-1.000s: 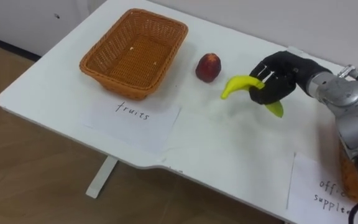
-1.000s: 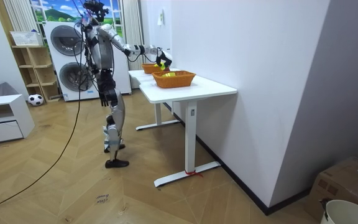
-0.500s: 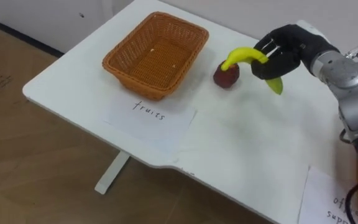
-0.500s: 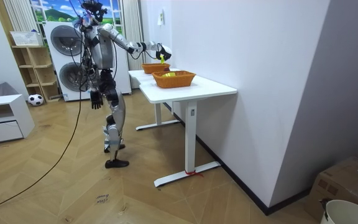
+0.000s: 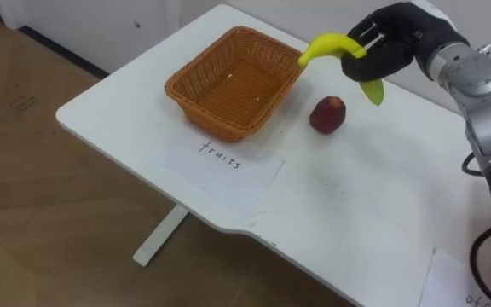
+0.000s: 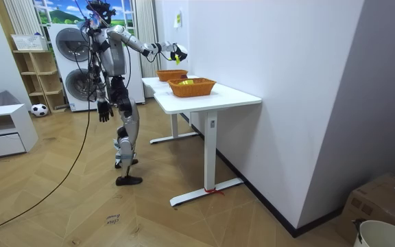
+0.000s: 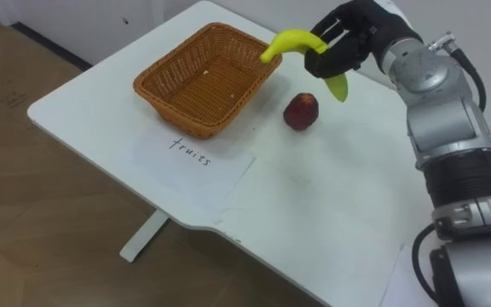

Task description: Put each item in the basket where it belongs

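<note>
Woven wicker basket, smooth matt white table, glossy banana

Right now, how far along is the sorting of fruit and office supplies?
Done: no fruit in the wicker basket yet. In hand: the right hand is closed round the banana, held up by the basket's far corner. Remaining: dropping it in, then the red fruit on the table beside the basket. The other basket holds something yellow, too small to identify. The left hand hangs at the robot's side.

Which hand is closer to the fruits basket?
Right. The right hand holds the banana raised by the rim of the basket; the left hand hangs by the robot's hip.
</note>
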